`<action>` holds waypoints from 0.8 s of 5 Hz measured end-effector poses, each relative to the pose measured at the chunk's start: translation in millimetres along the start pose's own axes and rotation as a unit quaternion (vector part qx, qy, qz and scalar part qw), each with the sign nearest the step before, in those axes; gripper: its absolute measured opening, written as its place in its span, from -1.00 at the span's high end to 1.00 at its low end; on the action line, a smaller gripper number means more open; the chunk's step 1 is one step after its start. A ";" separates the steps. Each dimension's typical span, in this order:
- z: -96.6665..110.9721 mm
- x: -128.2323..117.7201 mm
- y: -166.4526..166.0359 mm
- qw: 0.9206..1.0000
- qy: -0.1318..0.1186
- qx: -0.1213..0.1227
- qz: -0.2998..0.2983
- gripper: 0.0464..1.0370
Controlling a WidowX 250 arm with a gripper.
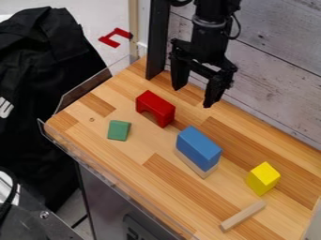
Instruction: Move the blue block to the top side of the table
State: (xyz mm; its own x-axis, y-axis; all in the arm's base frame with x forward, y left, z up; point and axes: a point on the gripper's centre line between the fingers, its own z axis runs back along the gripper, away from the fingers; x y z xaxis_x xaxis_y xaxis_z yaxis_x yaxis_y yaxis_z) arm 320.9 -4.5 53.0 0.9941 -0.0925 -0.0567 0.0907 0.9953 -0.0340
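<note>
grey planks back the wooden surface. we see the hand above it, spread apart and empty; the blue block lies below it in the view, on a pale block, long axis slanting toward the lower right. we'd grip across that length. white print marks the black cloth.

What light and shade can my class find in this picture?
Camera view: the blue block and yellow block each look lighter on top than on a side; camera view: deep black hides much detail in the garment's folds; camera view: shadows on the wood look soft.
</note>
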 end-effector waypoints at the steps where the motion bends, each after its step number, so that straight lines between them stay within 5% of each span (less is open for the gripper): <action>1: -9.1 -2.8 -0.5 1.000 0.015 -0.001 0.001 -0.93; 2: -22.8 -15.9 -8.6 0.999 0.035 -0.003 0.040 -0.93; 4: -12.0 -19.0 -25.2 0.992 -0.005 0.001 0.126 -0.93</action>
State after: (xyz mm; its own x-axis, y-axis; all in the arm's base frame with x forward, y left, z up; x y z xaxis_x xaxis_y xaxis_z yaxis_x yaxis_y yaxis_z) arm 299.1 -28.2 43.0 0.9858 0.1592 -0.0530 -0.1603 0.9869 -0.0179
